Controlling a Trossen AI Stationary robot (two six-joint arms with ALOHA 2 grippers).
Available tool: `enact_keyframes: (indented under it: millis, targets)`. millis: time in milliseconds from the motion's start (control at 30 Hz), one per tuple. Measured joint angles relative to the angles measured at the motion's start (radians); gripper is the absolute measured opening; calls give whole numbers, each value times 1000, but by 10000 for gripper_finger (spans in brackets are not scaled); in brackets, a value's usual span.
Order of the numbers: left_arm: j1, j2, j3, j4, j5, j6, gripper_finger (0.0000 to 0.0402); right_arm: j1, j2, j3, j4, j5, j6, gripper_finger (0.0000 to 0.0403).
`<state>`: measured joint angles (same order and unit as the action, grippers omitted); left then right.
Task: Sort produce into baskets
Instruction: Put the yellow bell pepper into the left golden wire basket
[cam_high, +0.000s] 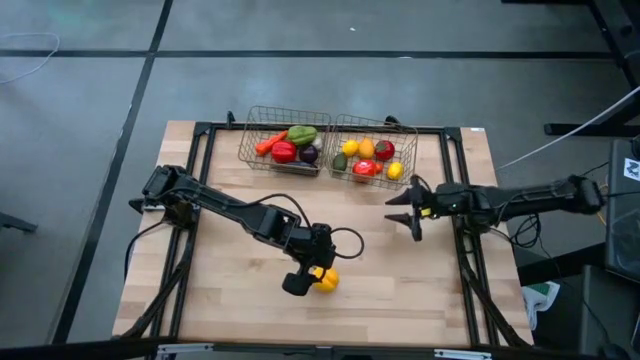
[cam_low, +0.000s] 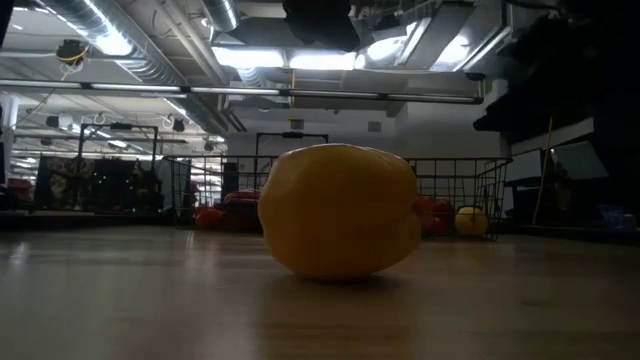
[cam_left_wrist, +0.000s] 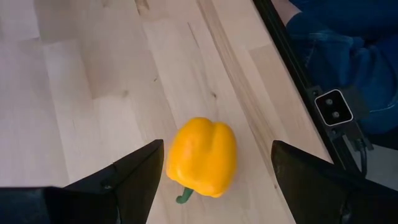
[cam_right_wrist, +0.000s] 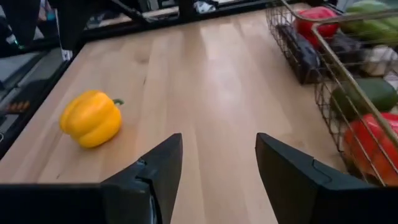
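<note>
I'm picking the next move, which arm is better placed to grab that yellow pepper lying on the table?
Left. The left gripper hangs open right over the yellow pepper, which lies below its fingers. The right gripper, also open, waits farther off, beside the baskets.

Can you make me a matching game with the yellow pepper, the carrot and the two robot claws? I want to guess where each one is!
1. yellow pepper
2. carrot
3. left gripper
4. right gripper

A. in the left basket
B. open, beside the right basket
C. lying on the bare table
D. open, above the pepper

Pairs: 1-C, 2-A, 3-D, 4-B
</note>
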<state>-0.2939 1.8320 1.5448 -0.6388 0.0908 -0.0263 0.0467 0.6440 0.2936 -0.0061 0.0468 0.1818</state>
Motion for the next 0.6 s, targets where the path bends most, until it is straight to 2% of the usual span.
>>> enact_keyframes:
  millis: [333,600]
  targets:
    - [0,0,0,0,-2,6,294,-120,-236,-135,2,-148,5,204]
    - [0,0,0,0,-2,6,294,-121,-383,-214,-2,-137,8,204]
